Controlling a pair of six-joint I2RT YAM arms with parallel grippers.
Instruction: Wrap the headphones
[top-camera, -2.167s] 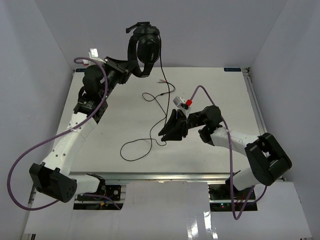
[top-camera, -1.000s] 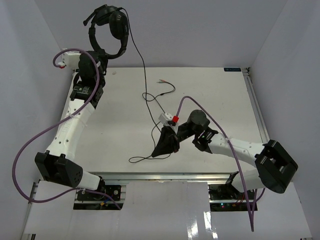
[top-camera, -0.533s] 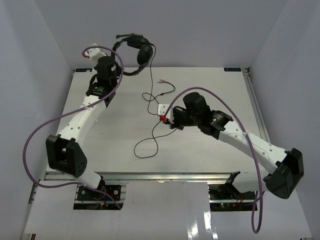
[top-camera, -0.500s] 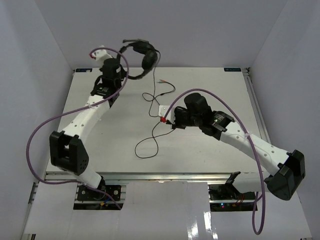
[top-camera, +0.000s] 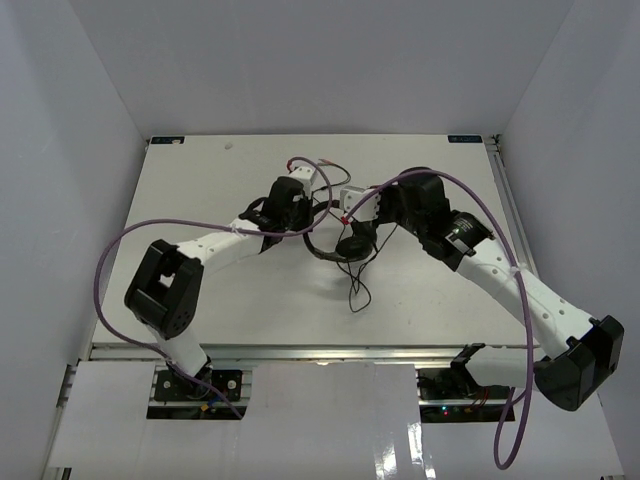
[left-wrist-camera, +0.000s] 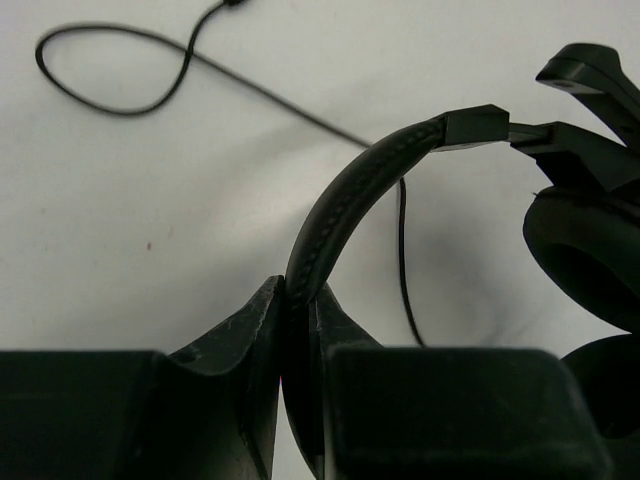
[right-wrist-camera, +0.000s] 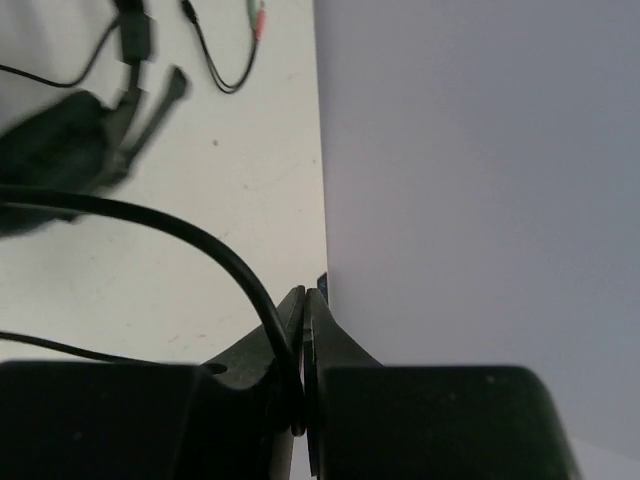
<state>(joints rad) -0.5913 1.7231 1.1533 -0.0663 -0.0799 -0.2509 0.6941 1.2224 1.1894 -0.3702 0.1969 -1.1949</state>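
The black headphones (top-camera: 345, 246) are at the middle of the table. My left gripper (top-camera: 312, 222) is shut on the padded headband (left-wrist-camera: 350, 195), which arches up from the jaws toward an earcup (left-wrist-camera: 590, 260) on the right. My right gripper (top-camera: 360, 222) is just right of the headphones and shut on the thin black cable (right-wrist-camera: 190, 235), which curves out of the closed jaws. A blurred earcup (right-wrist-camera: 55, 145) and the boom mic (right-wrist-camera: 165, 95) show in the right wrist view. The pink-tipped plugs (top-camera: 322, 161) lie behind the grippers. A cable loop (top-camera: 356, 290) trails toward the front.
Thick purple arm cables (top-camera: 200, 225) arc over both arms. White walls enclose the table (top-camera: 235, 302) on the left, back and right; the right wall (right-wrist-camera: 480, 180) fills much of the right wrist view. More cable loops (left-wrist-camera: 120, 90) lie on the table.
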